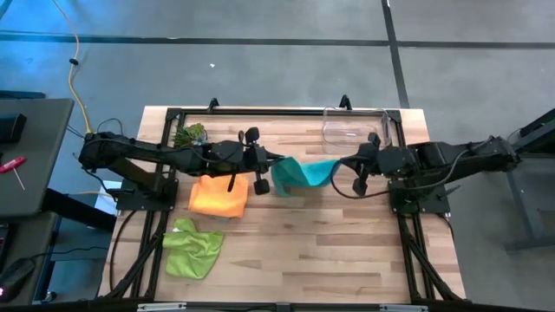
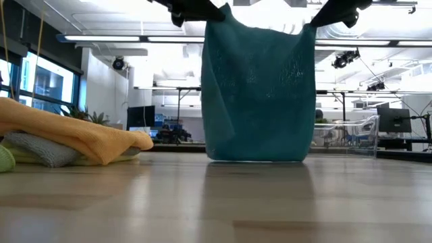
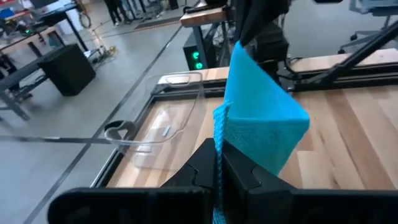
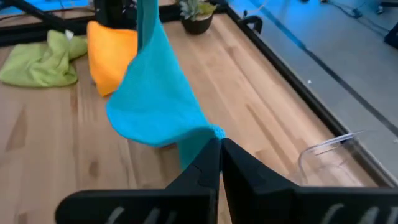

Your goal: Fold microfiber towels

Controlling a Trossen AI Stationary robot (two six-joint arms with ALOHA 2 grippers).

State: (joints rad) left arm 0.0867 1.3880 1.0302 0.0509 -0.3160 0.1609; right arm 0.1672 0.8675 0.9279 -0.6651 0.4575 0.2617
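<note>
We've got both grippers pinched shut on the teal towel point(image 1: 305, 172), left gripper point(image 3: 217, 168) and right gripper point(image 4: 220, 152) each on a top corner, cloth hanging w/ its bottom edge at the table point(image 1: 329, 251). Towel's just right of the orange towel point(image 1: 218, 196); lime towel point(image 1: 192, 248) sits nearer the front edge. We're mid-fold, approx; next move needs both arms lowering evenly to lay it flat.

hanging teal towel point(image 2: 258, 94) blocks centre, front table point(image 1: 347, 251) free

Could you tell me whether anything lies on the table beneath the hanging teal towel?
Nothing visible does. The teal microfiber towel hangs between the left gripper and right gripper over bare wooden table; the orange folded towel lies off to one side.
</note>
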